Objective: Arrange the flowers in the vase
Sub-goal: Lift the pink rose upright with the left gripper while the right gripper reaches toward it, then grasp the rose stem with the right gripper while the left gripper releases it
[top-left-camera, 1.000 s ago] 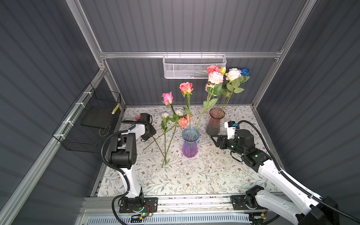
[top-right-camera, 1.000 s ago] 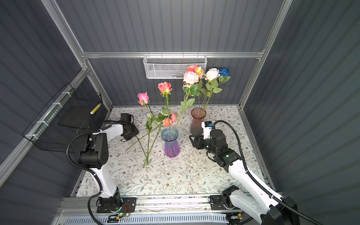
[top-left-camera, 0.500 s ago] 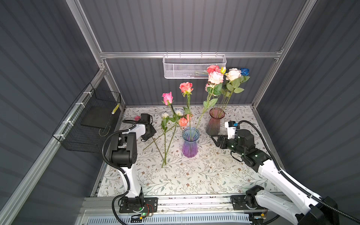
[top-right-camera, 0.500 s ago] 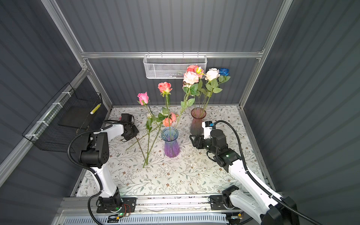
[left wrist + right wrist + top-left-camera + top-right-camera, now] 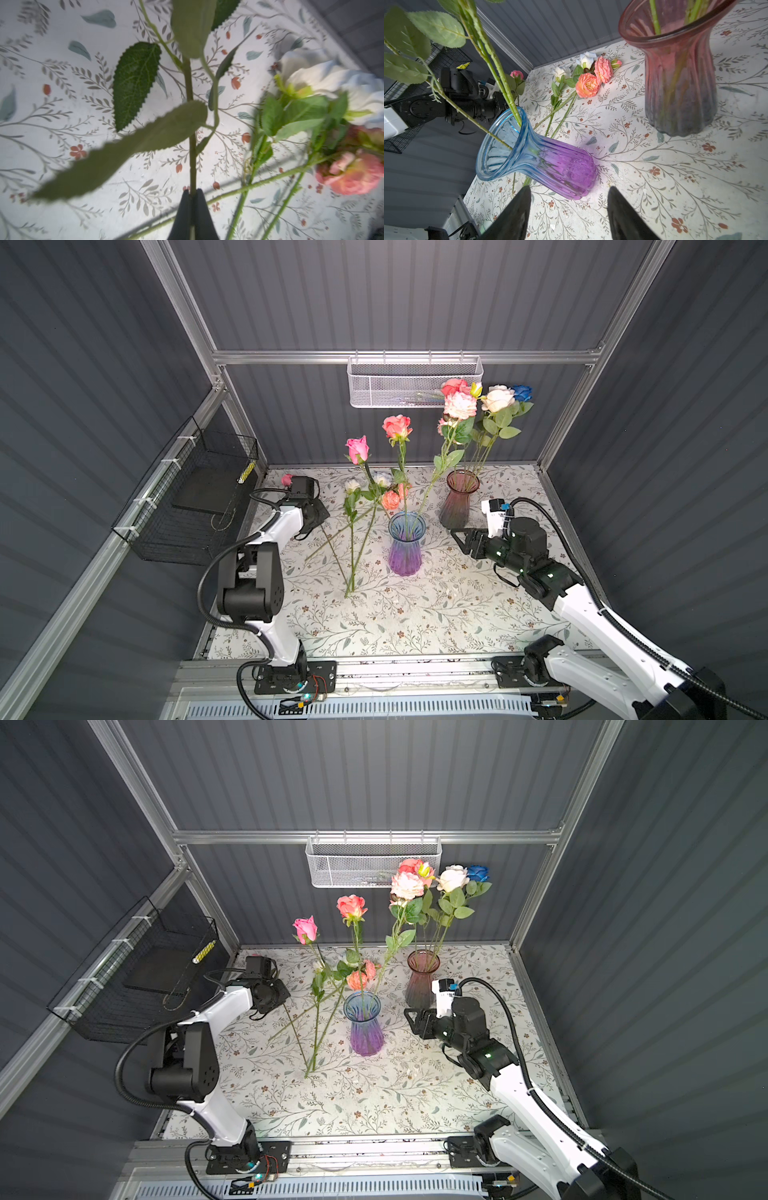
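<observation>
- Left gripper [image 5: 192, 192]'s clamped on a rose stem [image 5: 192, 155] running straight ahead.
- Blue-purple vase [image 5: 405, 545] is off to its right, nearer my empty, open-jawed right gripper [image 5: 460, 540].

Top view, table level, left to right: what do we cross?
black wire basket → left gripper, shut on a rose stem → loose roses lying on the mat → blue-purple vase → red vase
</observation>
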Robot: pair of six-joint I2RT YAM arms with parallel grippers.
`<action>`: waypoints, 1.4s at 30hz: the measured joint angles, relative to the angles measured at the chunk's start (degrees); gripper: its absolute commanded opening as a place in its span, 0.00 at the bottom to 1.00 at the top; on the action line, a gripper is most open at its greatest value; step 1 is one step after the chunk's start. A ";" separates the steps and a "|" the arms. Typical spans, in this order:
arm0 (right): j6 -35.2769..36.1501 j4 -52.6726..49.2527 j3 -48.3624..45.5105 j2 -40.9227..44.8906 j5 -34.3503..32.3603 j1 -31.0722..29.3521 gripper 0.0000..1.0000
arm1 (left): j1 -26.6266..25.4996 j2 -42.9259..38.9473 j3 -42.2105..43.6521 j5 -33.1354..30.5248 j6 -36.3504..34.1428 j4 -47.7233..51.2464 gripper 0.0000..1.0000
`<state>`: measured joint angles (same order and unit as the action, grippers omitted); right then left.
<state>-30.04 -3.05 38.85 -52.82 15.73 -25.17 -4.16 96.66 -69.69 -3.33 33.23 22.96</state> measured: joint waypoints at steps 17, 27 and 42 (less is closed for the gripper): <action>2.78 -6.88 19.39 1.01 -5.62 -19.76 0.58 | -9.62 -55.23 12.17 7.04 -12.96 -10.45 0.00; 6.67 -6.36 27.50 -10.29 -8.76 -29.27 0.62 | -9.62 -56.35 12.11 23.06 -8.87 -18.88 0.00; 9.05 -5.51 45.83 -29.14 -7.45 -34.77 0.64 | -9.64 -53.02 13.46 32.52 0.31 -30.86 0.00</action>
<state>-20.99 -8.56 84.68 -81.95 8.27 -59.94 -13.80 43.64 -56.23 29.19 33.54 -7.90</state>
